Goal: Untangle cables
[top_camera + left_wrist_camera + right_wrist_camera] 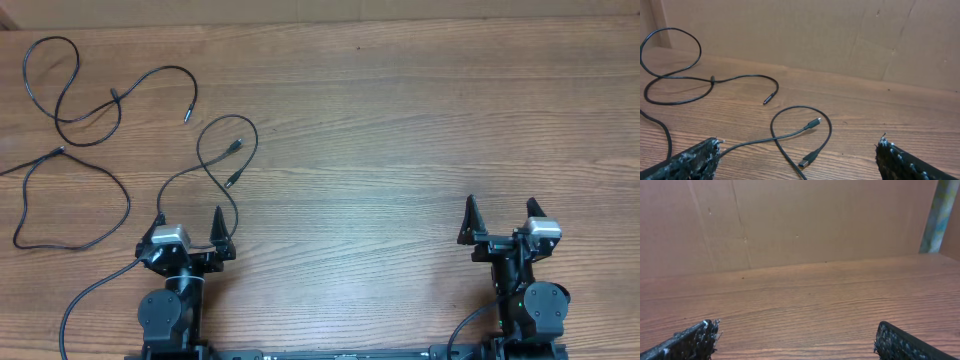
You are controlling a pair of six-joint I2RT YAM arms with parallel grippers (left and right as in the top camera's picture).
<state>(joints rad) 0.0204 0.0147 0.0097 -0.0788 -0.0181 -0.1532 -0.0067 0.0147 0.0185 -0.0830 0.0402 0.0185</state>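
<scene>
Wood-grain surface (pixel 400 120) is being occupied by cables (pixel 807 161), judged limp and light, lying just beyond the left end effector (pixel 190 216), best pinched near a plug (pixel 814 122), while it and the right end effector (pixel 501 204) are being held open, empty.

cables (pixel 95 110) | thin, black | separate loose strands | table's left side
</scene>
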